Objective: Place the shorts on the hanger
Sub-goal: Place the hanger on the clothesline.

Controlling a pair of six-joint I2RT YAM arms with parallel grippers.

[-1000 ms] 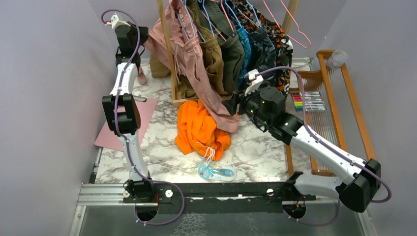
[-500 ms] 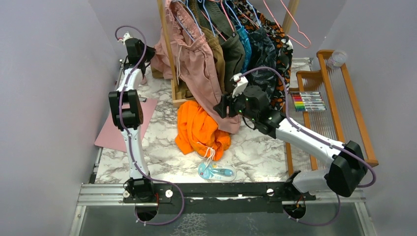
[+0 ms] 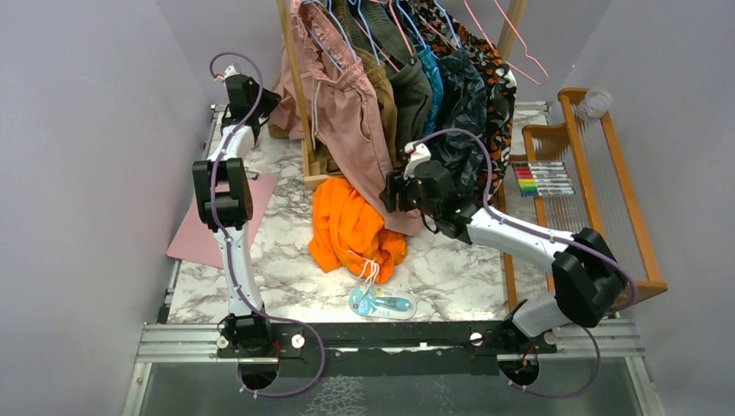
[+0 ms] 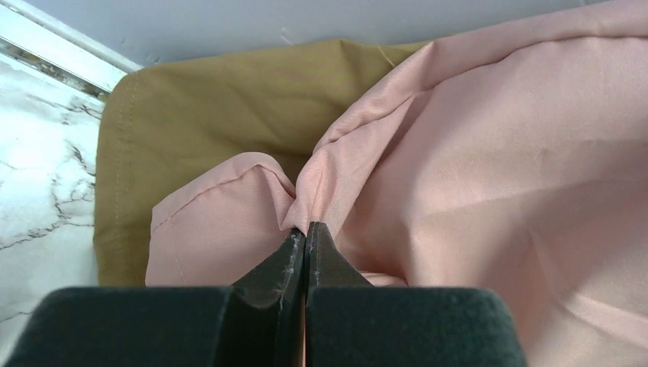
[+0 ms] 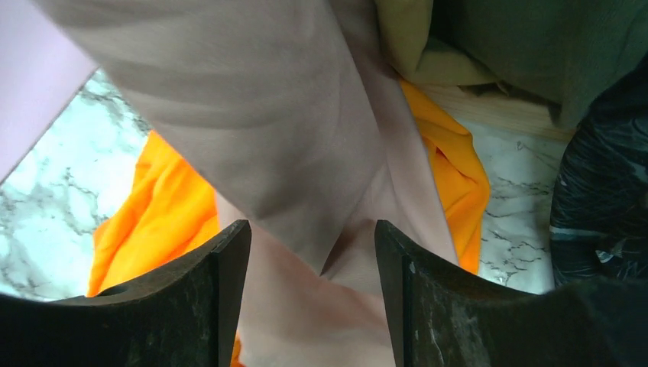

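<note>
where the clothes rack stands at 12 o'clock on the worktop [image 3: 451,260], one pair of pink shorts [image 3: 347,113] hangs down long, with the thin wire of a blue hanger [image 3: 334,30] at its top. two arms reach for it. the left fingers [image 4: 332,264] are at 9 o'clock of the shorts. the two of them are pressed tight together on one fold of the pink cloth. one brown cloth [image 4: 206,99] lies behind that fold. the right fingers [image 5: 221,290] are at 4 o'clock of the shorts, near the low end. these two stand wide apart. pink cloth shows in the gap between them, but they do not squeeze it. one pair of orange shorts [image 3: 351,230] lies in a heap on the worktop at 6 o'clock of the pink ones.
</note>
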